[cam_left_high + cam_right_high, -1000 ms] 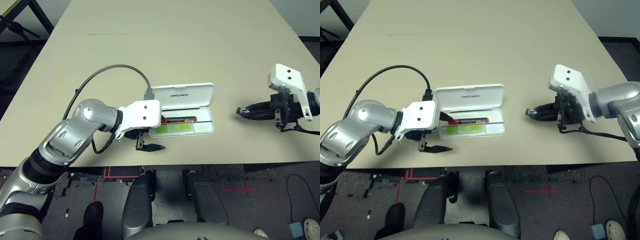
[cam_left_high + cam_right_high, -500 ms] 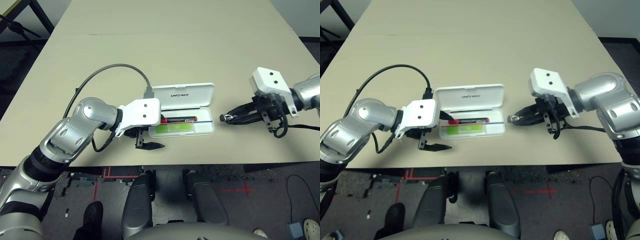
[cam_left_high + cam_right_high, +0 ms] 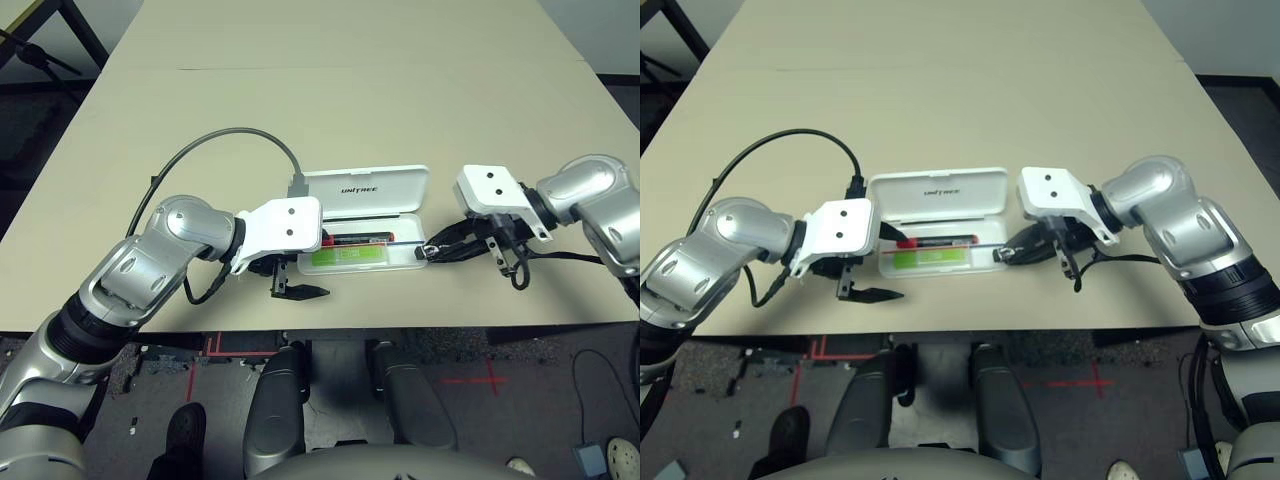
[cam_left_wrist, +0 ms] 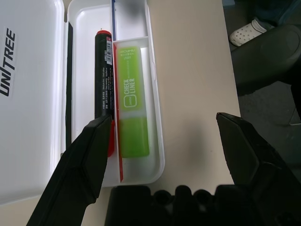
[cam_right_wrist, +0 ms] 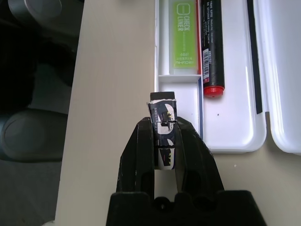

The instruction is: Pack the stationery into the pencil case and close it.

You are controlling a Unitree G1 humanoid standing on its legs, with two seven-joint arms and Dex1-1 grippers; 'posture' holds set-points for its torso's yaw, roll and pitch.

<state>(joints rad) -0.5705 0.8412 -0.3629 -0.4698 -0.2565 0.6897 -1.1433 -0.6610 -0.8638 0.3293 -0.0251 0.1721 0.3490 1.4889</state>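
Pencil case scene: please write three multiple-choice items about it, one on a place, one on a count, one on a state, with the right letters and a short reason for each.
1. Where does the green highlighter lie?
A. in the pencil case
B. on the table beside the case
C. in the left gripper

2. How many pens lie in the case?
A. none
B. two
C. four

3. What is the state of the right gripper?
A. open and empty
B. shut on a small dark piece
C. shut on the red marker

Answers:
1. A, since the left wrist view shows the highlighter in the tray's compartment.
2. B, since the highlighter and the red marker lie side by side in the tray.
3. B, since the right wrist view shows the fingers pinching the small dark piece over the tray's end. The left gripper stands open.
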